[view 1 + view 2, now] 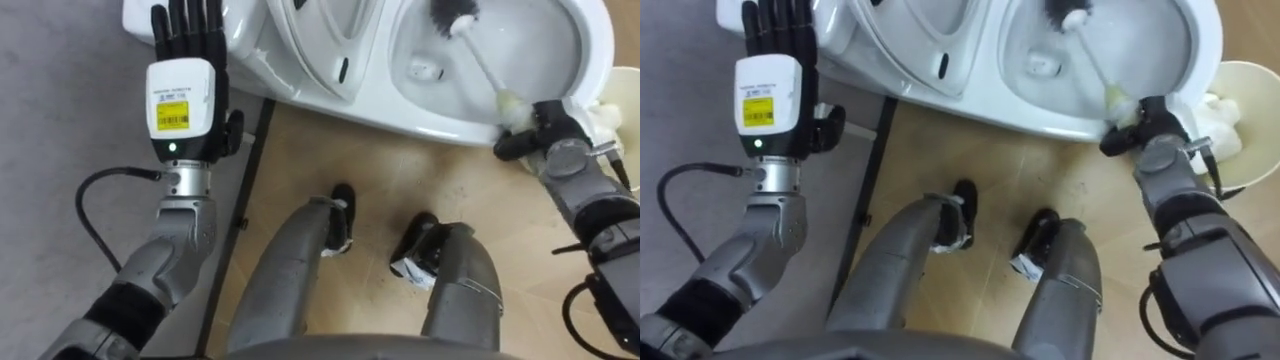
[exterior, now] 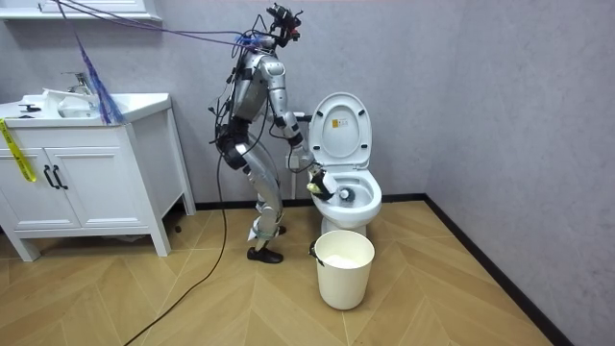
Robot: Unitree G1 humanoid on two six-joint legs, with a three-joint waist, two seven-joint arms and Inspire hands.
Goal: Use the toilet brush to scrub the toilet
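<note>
Right hand: my right hand [image 1: 548, 135] is at the near right rim of the bowl, fingers curled tight round the end of the brush handle.
Toilet brush: the toilet brush [image 1: 478, 58] slants up and left from my grip, its white handle crossing the inside of the bowl.
Bristle head: the dark bristle head [image 1: 455, 14] sits at the far side of the bowl, against the inner wall.
Toilet bowl: the white toilet bowl [image 1: 420, 122] lies straight ahead of me, its near rim just past my feet.
Lid: the lid [image 2: 341, 123] stands raised against the wall.
Left hand: my left hand [image 1: 187, 60] is held up on the left, back toward me, fingers straight and close together, holding nothing, fingertips over the toilet's left edge.
Bucket: a white bucket [image 2: 343, 269] stands on the wooden floor [image 2: 432, 288] near the toilet's front, just right of my right hand.
Stance: I stand close before the toilet, leaning over it; a white cabinet [image 2: 86, 163] is well apart at the room view's left.
</note>
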